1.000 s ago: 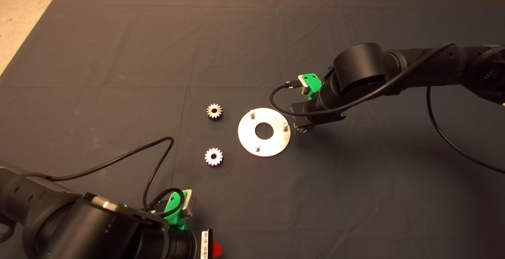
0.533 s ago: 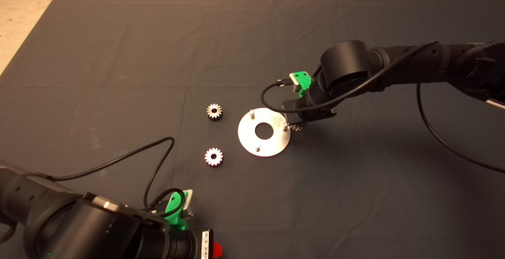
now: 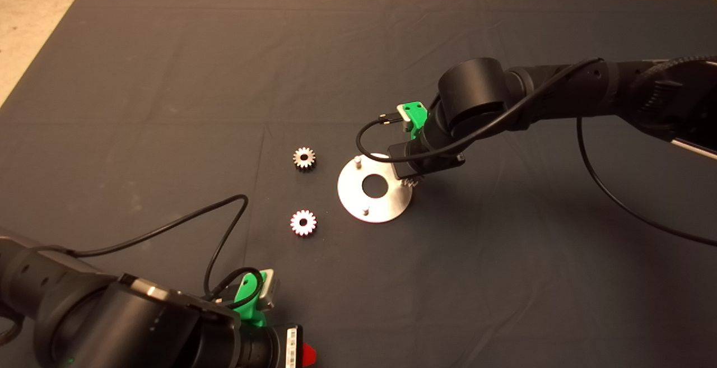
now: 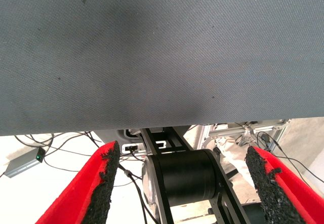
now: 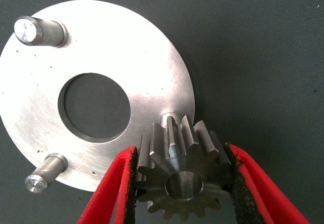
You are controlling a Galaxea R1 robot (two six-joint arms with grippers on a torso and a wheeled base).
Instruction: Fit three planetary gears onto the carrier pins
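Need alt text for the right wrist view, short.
Right gripper holds a silvery planetary gear between its red fingers, just above one carrier pin at the disc edge. Two other pins stand bare.

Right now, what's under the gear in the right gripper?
The held gear hangs over the disc's rim. A carrier pin's base shows just beyond its teeth; the pin top is covered. The gear's bore isn't visibly on the pin. Two gears lie on the mat.

My head camera looks down over the mat (image 3: pixel 168 77). Right wrist camera sits close above the disc (image 5: pixel 152 67), shared with head view (image 3: pixel 386 205); left wrist faces the mat edge.
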